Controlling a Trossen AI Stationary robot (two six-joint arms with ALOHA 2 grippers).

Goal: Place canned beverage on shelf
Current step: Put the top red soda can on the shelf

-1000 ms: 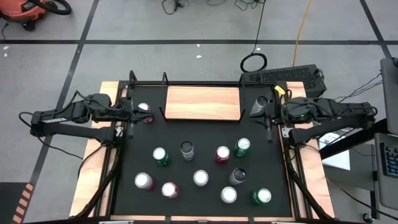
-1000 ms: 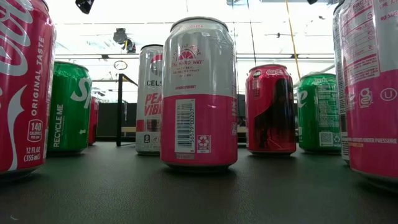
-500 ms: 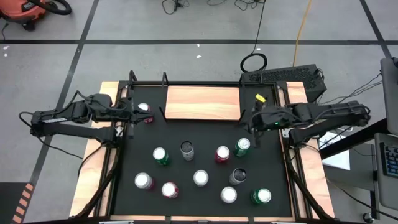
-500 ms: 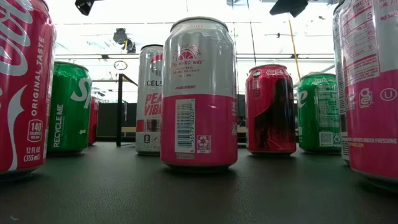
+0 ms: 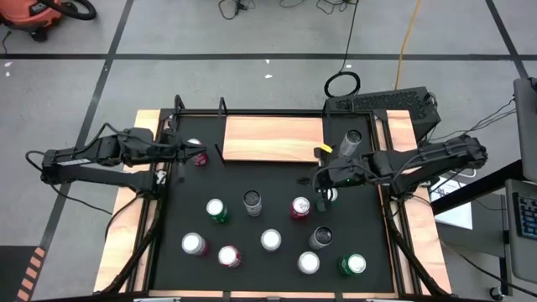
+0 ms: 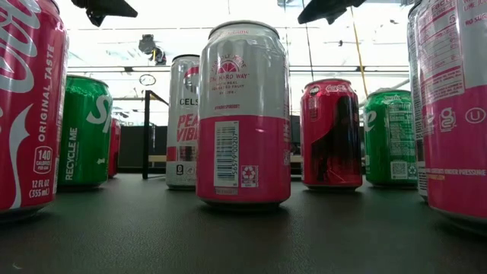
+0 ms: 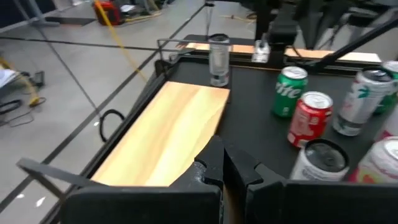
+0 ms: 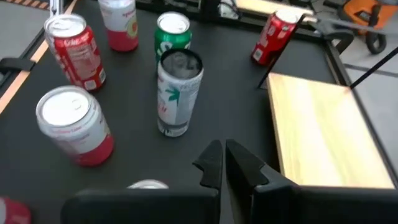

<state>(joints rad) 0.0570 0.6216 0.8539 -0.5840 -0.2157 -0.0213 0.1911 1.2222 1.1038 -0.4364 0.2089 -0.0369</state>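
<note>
The shelf (image 5: pixel 273 138), a light wooden board, lies flat at the far middle of the black mat (image 5: pixel 277 222). Several cans stand upright on the mat, among them a green can (image 5: pixel 330 195) and a red can (image 5: pixel 299 207) right of centre. My right gripper (image 5: pixel 320 184) is shut and hovers over the mat just above that green can; its wrist view shows its shut fingers (image 8: pixel 224 163) short of a silver-and-white can (image 8: pixel 178 93). My left gripper (image 5: pixel 202 153) is shut and hangs above a red can (image 5: pixel 195 146) at the shelf's left end.
A silver can (image 5: pixel 352 139) stands at the shelf's right end. More cans fill the near half of the mat, such as a green one (image 5: pixel 216 210) and a white-topped one (image 5: pixel 270 240). Wooden strips and black rails (image 5: pixel 390 226) edge the mat. In the low view a pink-and-white can (image 6: pixel 243 114) fills the middle.
My right gripper has swung from the mat's far right corner toward the middle and the near edge, sinking a little, and now hangs over the green can; the silver can it covered shows. It stays shut. My left gripper has tipped slightly in place.
</note>
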